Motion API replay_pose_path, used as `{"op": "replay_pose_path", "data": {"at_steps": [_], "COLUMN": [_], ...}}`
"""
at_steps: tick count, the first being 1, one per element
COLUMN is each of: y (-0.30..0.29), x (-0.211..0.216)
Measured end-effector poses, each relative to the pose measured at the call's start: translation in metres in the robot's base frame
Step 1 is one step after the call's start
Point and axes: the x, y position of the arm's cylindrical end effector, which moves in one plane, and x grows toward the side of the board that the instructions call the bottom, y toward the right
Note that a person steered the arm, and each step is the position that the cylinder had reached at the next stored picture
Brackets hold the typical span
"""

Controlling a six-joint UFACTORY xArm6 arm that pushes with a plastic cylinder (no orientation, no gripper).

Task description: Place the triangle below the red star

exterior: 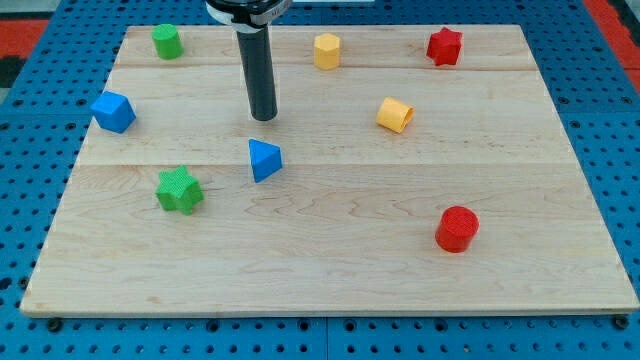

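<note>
The blue triangle (264, 160) lies on the wooden board, left of centre. The red star (444, 46) sits near the view's top right. My tip (263, 117) is at the end of the dark rod, just above the blue triangle in the view, a short gap away from it and not touching. The star is far to the right of both the tip and the triangle.
A green star (179, 190) lies left of the triangle. A blue cube (113, 111) is at the left edge. A green cylinder (166, 41), a yellow hexagon (327, 50), a yellow cylinder (395, 115) and a red cylinder (457, 229) are also on the board (330, 280).
</note>
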Motion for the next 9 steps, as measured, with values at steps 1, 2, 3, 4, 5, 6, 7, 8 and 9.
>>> {"op": "replay_pose_path", "data": {"at_steps": [1, 2, 3, 4, 5, 6, 7, 8, 9], "y": [0.001, 0.001, 0.001, 0.011, 0.017, 0.031, -0.036, -0.071, -0.042], "x": [0.0, 0.0, 0.0, 0.0, 0.013, 0.025, 0.006, 0.047, 0.078]}}
